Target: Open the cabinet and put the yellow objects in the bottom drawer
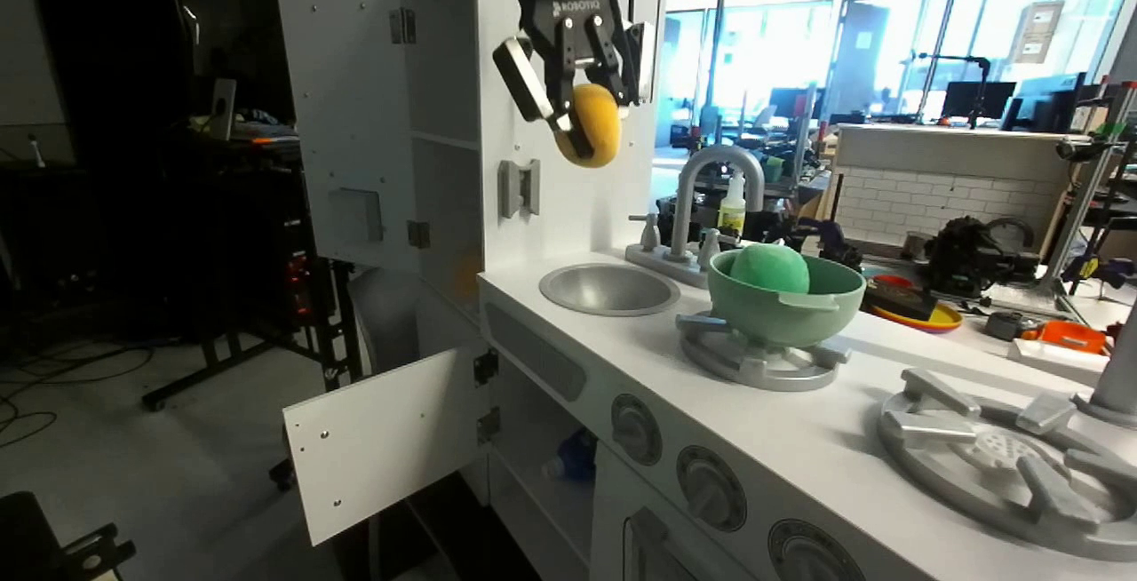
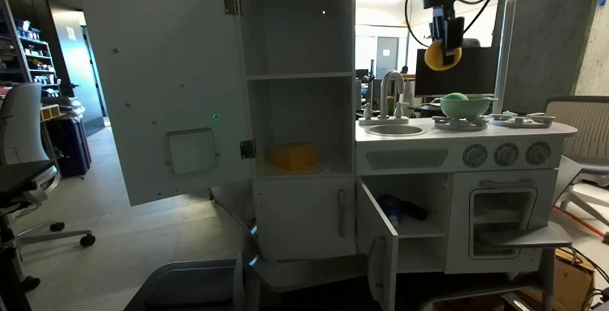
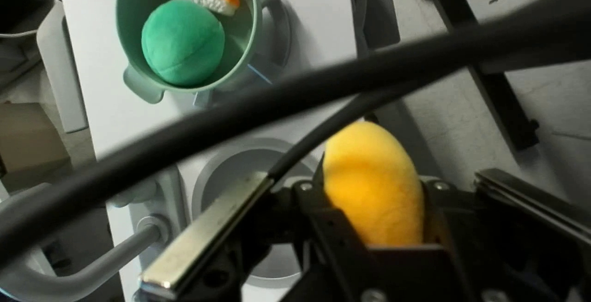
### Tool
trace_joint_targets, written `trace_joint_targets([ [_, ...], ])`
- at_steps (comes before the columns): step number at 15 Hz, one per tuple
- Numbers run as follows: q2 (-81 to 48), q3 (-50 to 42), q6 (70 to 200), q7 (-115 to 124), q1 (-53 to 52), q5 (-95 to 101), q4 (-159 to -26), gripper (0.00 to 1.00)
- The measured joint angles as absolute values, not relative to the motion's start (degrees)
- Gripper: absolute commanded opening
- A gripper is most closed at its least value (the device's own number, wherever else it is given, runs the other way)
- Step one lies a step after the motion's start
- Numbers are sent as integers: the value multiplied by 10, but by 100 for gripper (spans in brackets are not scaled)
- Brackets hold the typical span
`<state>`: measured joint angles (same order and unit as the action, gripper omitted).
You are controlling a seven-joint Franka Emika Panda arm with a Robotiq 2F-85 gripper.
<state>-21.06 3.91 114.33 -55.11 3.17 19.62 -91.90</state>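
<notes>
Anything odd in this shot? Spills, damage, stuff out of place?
Yes: a black cable cuts right across the wrist view, hiding part of the counter; odd, since it blocks sight of what's below. No spills or damage that I can see.

In an exterior view, camera sits close, a bit above the counter [image 1: 817, 430], nearest the burner [image 1: 999, 452], facing slantwise down along it to the sink [image 1: 608, 290]. In an exterior view, camera stands farther back, just over counter height, facing the cabinet [image 2: 297, 44] roughly square-on. Wrist view looks down past the gripper [image 3: 373, 182], a cable [image 3: 258, 111] crossing it up close. Both exterior views share cabinet and counter; all three share sink and bowl [image 3: 240, 43].
</notes>
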Motion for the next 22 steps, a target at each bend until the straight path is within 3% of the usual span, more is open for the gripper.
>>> trace_joint_targets([
  [8,2,56,1195,-619,-19,244,-1182,6],
  [15,102,138,1365,-404,-102,299,-1412,6],
  [22,84,312,1455,-50,14,488,-1447,6],
])
